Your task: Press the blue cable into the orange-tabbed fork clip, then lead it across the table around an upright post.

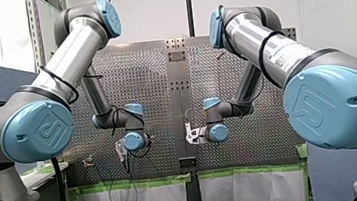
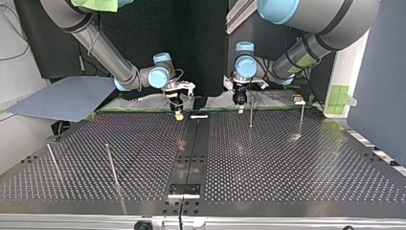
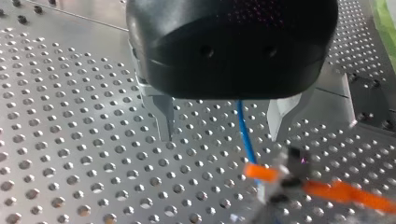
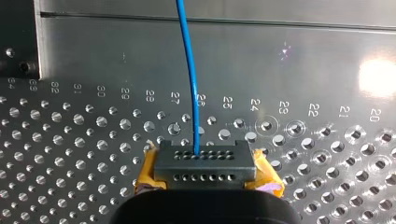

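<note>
Both tools hang low over the near side of the surface (image 2: 287, 167), which is full of small holes.

My left tool (image 3: 220, 137) is spread wide. Its two metal fingers (image 3: 163, 119) stand on either side of the blue cable (image 3: 243, 130) and do not touch it, so it holds nothing. The cable comes out from under the black tool body and runs down between the fingers. It reaches the fork clip (image 3: 280, 179) just ahead of them. The clip stands on the surface, with orange tabs (image 3: 261, 171) sticking out at its sides. It is blurry, so I cannot tell if the cable sits inside the fork.

My right tool (image 4: 205, 164) is closed tight on a grey block with the same blue cable in it. Yellow pads (image 4: 147, 175) peek out on both sides of the grey block. From the block the cable goes straight ahead over the holes and onto a smooth metal plate (image 4: 280, 51).

In the top view the sides are swapped. At that view's left, two thin posts (image 2: 111, 165) stand up near the front edge. Next comes my right tool, just left of the dark middle strip (image 2: 191, 153). Then comes my left tool, right of the strip. Two more posts (image 2: 250, 116) stand there, one just beside my left tool and one further right.
</note>
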`<state>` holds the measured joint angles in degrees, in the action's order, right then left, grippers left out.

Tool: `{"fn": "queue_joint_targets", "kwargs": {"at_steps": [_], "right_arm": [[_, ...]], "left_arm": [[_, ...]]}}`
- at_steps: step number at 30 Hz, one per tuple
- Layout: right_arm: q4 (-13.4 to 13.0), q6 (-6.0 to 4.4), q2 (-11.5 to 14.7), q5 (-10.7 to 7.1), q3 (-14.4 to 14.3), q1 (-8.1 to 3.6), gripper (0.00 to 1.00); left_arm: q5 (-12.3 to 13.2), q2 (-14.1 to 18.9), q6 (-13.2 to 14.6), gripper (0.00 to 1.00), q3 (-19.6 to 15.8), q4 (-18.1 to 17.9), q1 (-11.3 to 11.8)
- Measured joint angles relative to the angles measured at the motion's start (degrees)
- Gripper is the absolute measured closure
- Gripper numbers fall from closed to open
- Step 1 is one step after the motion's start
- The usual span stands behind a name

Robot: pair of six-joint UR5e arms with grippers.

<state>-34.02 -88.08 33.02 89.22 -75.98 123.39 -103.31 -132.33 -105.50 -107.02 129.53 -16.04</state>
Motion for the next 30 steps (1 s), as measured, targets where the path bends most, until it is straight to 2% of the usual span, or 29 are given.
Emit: {"fn": "queue_joint_targets", "kwargs": {"at_steps": [17,25,26,27,28,29,30], "right_arm": [[0.03,0.0,0.0,0.0,-0.01,0.08,1.0],[0.09,0.0,-0.01,-0.01,-0.01,0.12,1.0],[0.12,0.0,0.0,-0.02,-0.01,0.13,1.0],[0.14,0.0,0.0,-0.04,-0.01,0.15,1.0],[0.15,0.0,-0.01,-0.05,-0.01,0.16,1.0],[0.15,0.0,0.0,-0.06,-0.01,0.17,1.0],[0.16,0.0,-0.01,-0.06,-0.01,0.21,1.0]], "left_arm": [[-0.04,-1.1,1.3,0.0,1.26,0.99,0.65],[-0.45,-1.05,3.49,0.0,1.26,1.16,0.38],[-0.65,-1.05,3.81,0.19,1.26,1.17,0.34],[-0.9,-1.05,4.14,0.19,1.26,1.17,0.3],[-1.3,-1.05,4.6,0.31,1.26,1.17,0.25],[-1.64,-1.05,4.93,0.5,1.26,1.17,0.21],[-2.0,-1.04,5.2,0.5,1.25,1.17,0.18]]}}
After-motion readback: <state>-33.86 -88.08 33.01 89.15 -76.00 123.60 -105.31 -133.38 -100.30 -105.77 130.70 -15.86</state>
